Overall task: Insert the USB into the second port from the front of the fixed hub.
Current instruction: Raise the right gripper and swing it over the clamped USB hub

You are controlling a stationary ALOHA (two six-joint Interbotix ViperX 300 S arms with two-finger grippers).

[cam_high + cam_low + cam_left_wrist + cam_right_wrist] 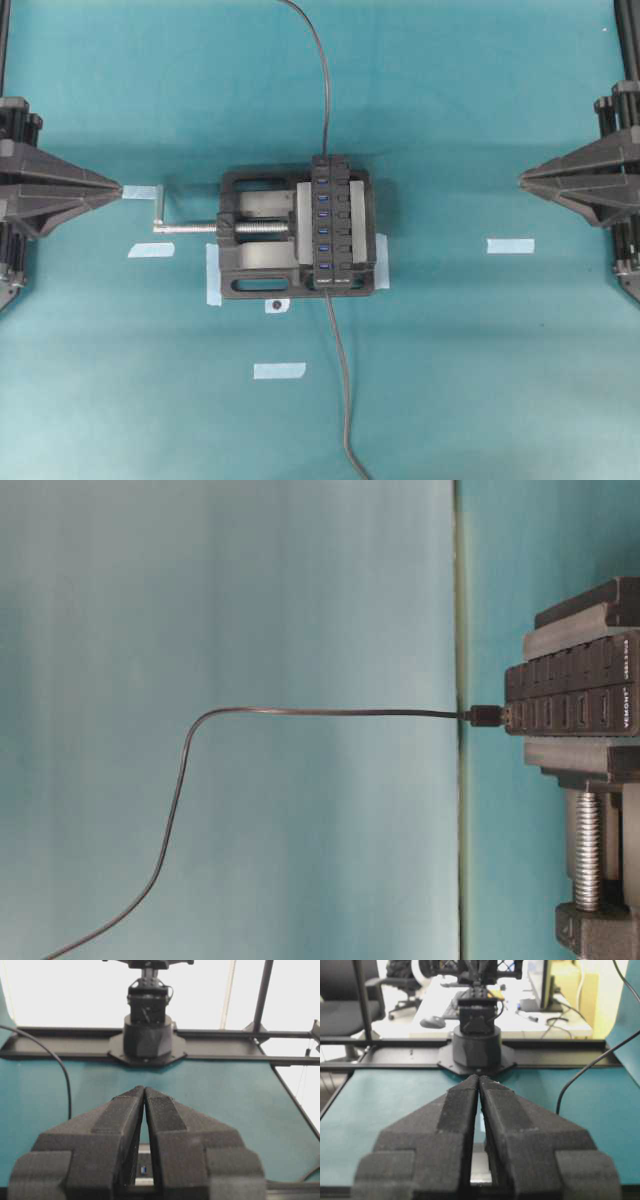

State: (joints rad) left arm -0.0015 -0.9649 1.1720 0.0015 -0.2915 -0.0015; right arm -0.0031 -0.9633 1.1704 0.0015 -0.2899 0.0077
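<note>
Both claws, left [118, 188] and right [522, 178], rest pinched empty, flanking the fixed hub [333, 235]; the nearer should grasp the USB [487, 716] squarely.

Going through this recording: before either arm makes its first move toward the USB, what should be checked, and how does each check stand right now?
1. fixed hub secured: ok, it sits clamped in the vise.
2. Blue ports free: ok, the overhead view shows nothing plugged into the row.
3. left gripper clear of the hub: ok, off to the side, shut and empty.
4. right gripper clear of the hub: ok, off to the side, shut and empty.
5. A gripper opened for grasping: not ok, both are shut.
6. USB plug located: ok, the table-level view shows it at one end of the hub. The upper cable and the lower cable each meet an end of the hub, and no loose plug shows.
</note>
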